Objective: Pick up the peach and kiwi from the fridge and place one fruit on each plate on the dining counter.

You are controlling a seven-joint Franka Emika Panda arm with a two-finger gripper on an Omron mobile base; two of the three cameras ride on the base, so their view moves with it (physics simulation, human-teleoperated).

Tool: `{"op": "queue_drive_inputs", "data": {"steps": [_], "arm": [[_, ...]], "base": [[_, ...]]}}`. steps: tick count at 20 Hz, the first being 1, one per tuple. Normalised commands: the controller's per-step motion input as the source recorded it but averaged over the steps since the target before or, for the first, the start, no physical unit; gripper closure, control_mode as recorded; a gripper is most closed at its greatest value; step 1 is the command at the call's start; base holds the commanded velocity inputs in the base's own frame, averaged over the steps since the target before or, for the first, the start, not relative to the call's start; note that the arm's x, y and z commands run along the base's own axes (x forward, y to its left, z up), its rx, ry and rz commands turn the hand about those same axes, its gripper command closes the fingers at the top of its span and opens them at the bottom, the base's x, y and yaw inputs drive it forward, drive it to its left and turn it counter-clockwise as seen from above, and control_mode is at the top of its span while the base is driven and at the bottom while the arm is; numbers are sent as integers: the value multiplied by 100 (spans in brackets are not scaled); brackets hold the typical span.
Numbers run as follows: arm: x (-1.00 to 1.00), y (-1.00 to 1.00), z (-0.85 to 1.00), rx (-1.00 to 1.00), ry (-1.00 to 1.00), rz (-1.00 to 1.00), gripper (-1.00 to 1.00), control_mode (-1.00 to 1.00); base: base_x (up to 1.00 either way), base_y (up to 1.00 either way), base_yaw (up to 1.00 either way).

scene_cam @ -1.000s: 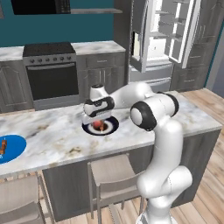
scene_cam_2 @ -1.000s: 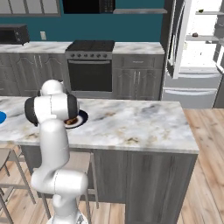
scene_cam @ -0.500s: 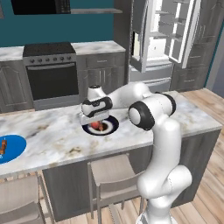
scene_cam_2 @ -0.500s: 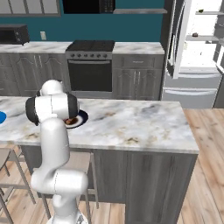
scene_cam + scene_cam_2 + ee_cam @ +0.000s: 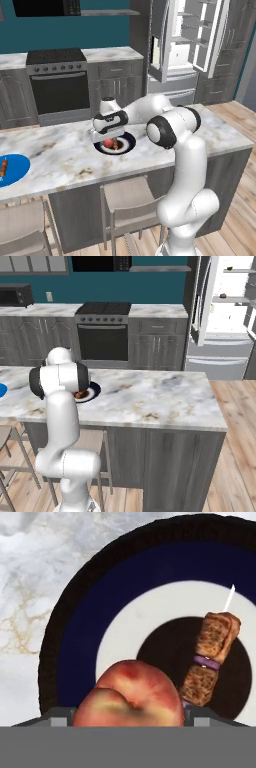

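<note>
1. Just under my gripper (image 5: 107, 139), the peach (image 5: 131, 696) sits on the black plate (image 5: 75, 627). My finger tips flank it; I cannot tell whether they grip it or have parted.
2. Beside it on that plate lies a skewer of browned pieces (image 5: 211, 657), so I judge the fruit goes off to one side to avoid it.
3. The plate rests on the dining counter (image 5: 65, 152), marbled white-grey, with stools (image 5: 125, 196) tucked below.
4. Farther along to my left lies the blue plate (image 5: 12, 169), bearing something small but no fruit; the kiwi, I judge, belongs there.
5. Beyond stand the oven (image 5: 57, 85) and the fridge (image 5: 192, 40), doors open.
</note>
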Motion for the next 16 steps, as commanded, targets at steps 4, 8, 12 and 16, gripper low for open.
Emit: {"op": "queue_drive_inputs", "data": {"steps": [4, 8, 12, 16], "arm": [[0, 0, 0, -3, 0, -4, -100, -100], [0, 0, 8, -1, 0, -6, -100, -100], [-39, -4, 78, 0, -7, -4, -100, -100], [-89, -23, 72, 0, -11, -10, -100, -100]], "base": [[0, 0, 0], [0, 0, 0], [0, 0, 0], [0, 0, 0]]}}
